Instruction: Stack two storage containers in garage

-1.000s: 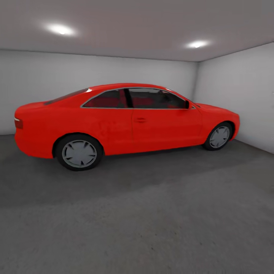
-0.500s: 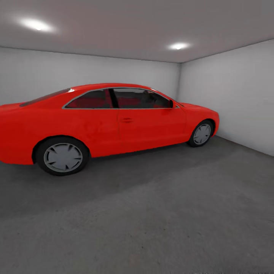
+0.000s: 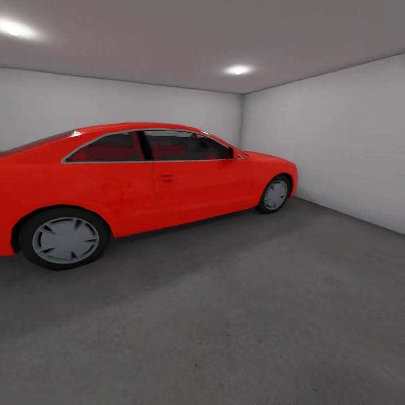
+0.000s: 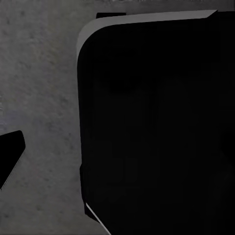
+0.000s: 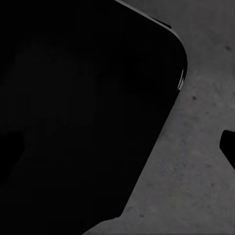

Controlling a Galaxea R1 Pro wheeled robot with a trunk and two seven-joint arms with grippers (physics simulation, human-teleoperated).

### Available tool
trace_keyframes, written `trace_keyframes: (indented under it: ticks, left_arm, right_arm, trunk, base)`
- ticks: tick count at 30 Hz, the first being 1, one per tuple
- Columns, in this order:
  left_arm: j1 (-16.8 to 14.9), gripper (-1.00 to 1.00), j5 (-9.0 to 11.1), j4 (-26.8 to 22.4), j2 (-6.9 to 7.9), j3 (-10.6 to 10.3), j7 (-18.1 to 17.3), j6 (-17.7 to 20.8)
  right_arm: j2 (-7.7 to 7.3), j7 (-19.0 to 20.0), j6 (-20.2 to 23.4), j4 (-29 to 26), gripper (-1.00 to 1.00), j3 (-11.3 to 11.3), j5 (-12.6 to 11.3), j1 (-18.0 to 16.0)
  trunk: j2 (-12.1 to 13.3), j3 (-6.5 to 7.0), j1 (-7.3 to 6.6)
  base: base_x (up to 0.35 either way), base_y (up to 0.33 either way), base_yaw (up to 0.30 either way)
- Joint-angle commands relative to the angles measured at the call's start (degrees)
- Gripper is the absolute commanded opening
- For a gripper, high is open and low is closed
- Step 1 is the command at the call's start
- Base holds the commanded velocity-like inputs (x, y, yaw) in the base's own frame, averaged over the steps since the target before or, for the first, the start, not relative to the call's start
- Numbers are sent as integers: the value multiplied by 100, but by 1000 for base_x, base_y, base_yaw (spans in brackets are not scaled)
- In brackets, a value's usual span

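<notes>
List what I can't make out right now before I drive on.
- Red car: its rear runs past the head view's edge.
- Claw states: a black rounded body blocks the left wrist view; a similar dark mass blocks the right, leaving slivers of concrete floor.

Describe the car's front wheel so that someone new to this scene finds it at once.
Start at the red car parked along the garage's back wall. Follow its body toward the corner with the side wall: the front wheel sits there. It looks smaller and farther off than the rear wheel.
</notes>
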Motion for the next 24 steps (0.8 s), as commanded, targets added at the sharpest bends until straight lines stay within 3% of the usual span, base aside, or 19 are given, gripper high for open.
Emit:
trace_keyframes:
  ticks: [1, 24]
  left_arm:
    - [-1, 100, 2, 0, 0, -3, 1, -13]
    - [-1, 100, 1, 0, 0, -4, 1, -13]
  right_arm:
    - [-3, 7, -20, 1, 100, 39, -45, -1]
    - [-1, 7, -24, 1, 100, 39, -45, -1]
  trunk:
    - [-2, -4, 0]
    - [-2, -4, 0]
  base:
    - [0, 0, -244]
    - [0, 0, -247]
